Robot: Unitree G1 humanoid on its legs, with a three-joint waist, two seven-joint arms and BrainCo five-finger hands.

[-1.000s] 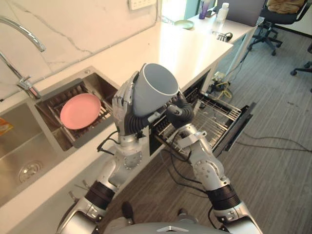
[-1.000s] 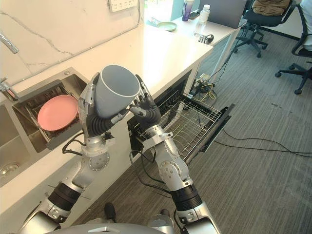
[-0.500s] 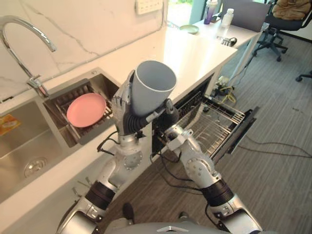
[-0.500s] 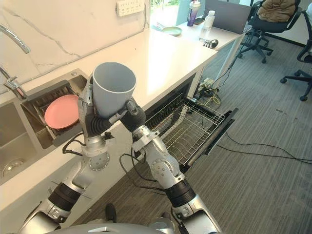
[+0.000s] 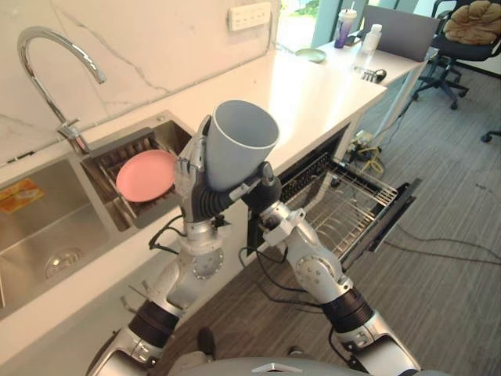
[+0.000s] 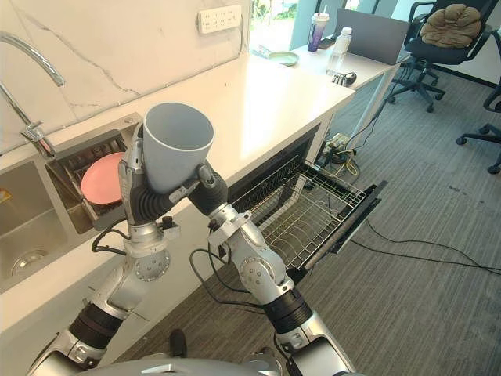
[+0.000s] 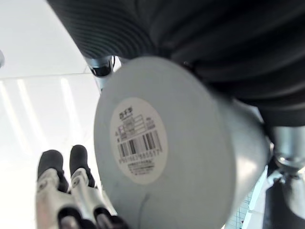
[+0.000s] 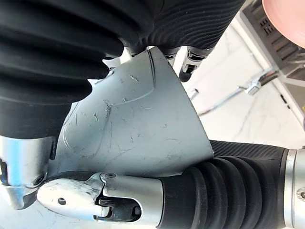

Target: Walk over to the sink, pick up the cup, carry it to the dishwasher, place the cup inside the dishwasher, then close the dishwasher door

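I hold a grey cup (image 5: pixel 239 149) upright at chest height, mouth up, above the counter's front edge. My left hand (image 5: pixel 192 178) is curled round its far side, with the thumb across the front. My right hand (image 5: pixel 263 192) is pressed against the cup's lower wall from the other side, fingers open. The left wrist view faces the cup's base (image 7: pixel 143 143), which carries a barcode label. The right wrist view faces its scratched wall (image 8: pixel 138 124). The dishwasher (image 5: pixel 313 168) under the counter is open, its wire rack (image 5: pixel 352 205) pulled out over the lowered door (image 5: pixel 395 215).
A steel sink (image 5: pixel 47 235) with a curved tap (image 5: pixel 47 55) lies to the left. A pink plate (image 5: pixel 145 174) rests in a drain basket beside it. The white counter (image 5: pixel 305 86) runs back to a desk with bottles (image 5: pixel 347 27). Office chairs (image 6: pixel 442 35) stand on the carpet.
The camera has shifted, bringing more of the sink and tap into view. My right hand has shifted against the cup; the cup stays raised in my left hand.
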